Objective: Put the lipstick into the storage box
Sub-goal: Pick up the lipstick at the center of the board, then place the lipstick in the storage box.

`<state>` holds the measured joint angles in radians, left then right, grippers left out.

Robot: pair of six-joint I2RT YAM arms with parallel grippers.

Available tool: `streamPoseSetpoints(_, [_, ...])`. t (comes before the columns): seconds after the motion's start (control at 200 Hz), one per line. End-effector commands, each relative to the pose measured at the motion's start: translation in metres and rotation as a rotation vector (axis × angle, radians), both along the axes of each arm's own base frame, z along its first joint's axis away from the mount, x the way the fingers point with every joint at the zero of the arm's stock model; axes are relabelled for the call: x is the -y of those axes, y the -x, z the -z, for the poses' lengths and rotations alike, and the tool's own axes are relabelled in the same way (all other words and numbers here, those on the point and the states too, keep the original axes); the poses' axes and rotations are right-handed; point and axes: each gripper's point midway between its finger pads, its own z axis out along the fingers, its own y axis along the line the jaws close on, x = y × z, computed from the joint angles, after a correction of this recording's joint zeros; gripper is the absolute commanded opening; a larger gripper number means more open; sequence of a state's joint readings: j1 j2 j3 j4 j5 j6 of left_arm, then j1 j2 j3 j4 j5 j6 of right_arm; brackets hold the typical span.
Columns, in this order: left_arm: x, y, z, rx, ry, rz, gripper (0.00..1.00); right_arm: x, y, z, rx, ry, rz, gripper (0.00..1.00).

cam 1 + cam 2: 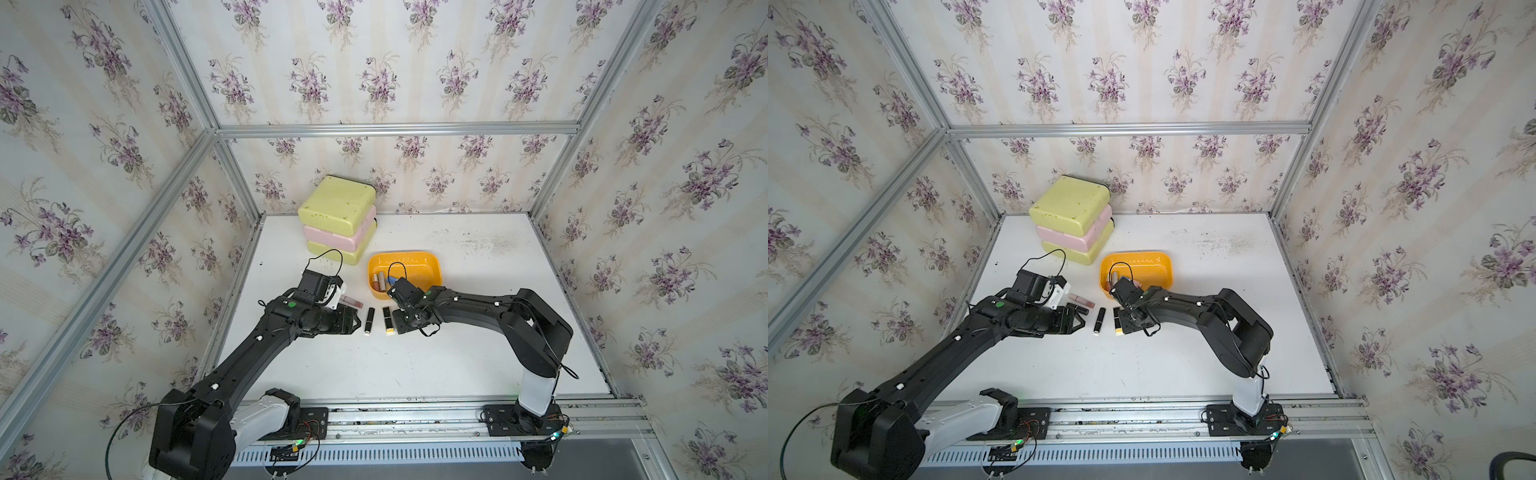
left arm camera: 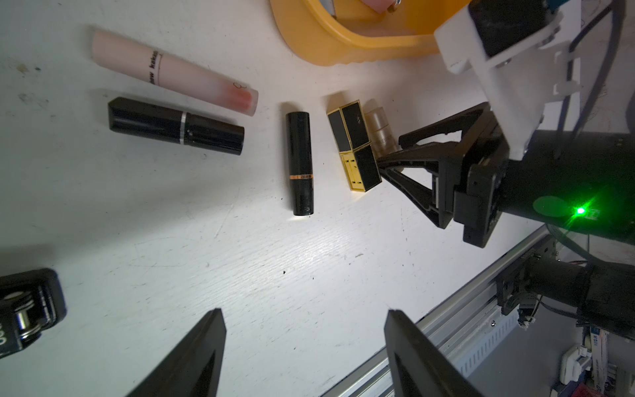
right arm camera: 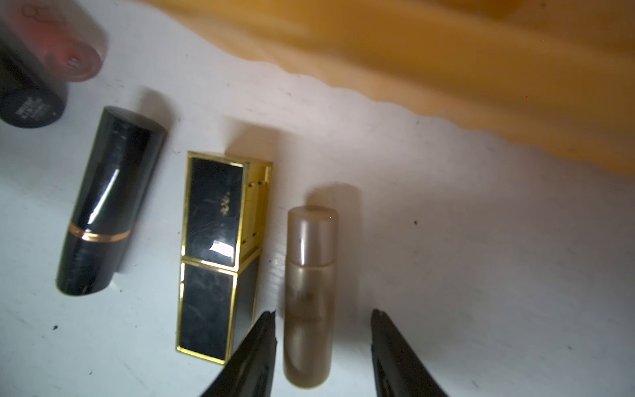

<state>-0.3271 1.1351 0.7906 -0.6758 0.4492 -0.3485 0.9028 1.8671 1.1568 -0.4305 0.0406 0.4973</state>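
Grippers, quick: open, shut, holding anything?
Left gripper: jaws open, holding nothing.
Right gripper: jaws open, either side of the tan lipstick on the table; not yet gripped.

Both arms low; left tool open, right tool parted.

In the right wrist view, the storage box is blurred and cropped.

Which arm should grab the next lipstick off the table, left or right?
Right. The right gripper is open with its fingertips either side of the bronze lipstick, beside the orange storage box. The left gripper is open too, but empty and short of the black lipsticks.
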Motion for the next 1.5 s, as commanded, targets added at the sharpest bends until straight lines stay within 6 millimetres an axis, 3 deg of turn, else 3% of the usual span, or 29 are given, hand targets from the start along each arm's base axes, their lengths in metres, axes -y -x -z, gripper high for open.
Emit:
streamPoseSetpoints(0.0, [0.001,-0.001,0.000,0.008,0.006,0.007,0.73,0.002,-0.001,0.003,0.008,0.016,-0.012,0.49])
streamPoseSetpoints(0.23, [0.000,0.000,0.002,-0.001,0.000,0.003,0.73,0.001,-0.002,0.010,-0.002,0.020,-0.021,0.46])
streamPoseSetpoints(0.435, [-0.001,0.000,0.000,0.006,0.000,-0.004,0.73,0.002,-0.001,0.014,-0.015,0.019,-0.025,0.35])
streamPoseSetpoints(0.724, [0.004,-0.002,-0.008,0.020,0.040,-0.012,0.74,0.010,0.002,-0.003,0.013,0.008,-0.019,0.22])
streamPoseSetpoints(0.899, [0.014,-0.006,-0.019,0.044,0.115,-0.011,0.74,0.013,0.006,-0.036,0.056,-0.080,-0.027,0.22])
streamPoseSetpoints(1.029, [0.026,-0.011,-0.034,0.084,0.202,0.003,0.74,0.012,0.009,-0.068,0.067,-0.269,-0.072,0.22])
streamPoseSetpoints(1.314, [0.065,-0.032,-0.098,0.241,0.501,0.093,0.75,0.025,0.012,-0.171,0.089,-0.835,-0.235,0.23])
streamPoseSetpoints(1.494, [0.089,-0.041,-0.135,0.322,0.676,0.172,0.75,0.036,0.016,-0.205,0.081,-1.031,-0.291,0.23])
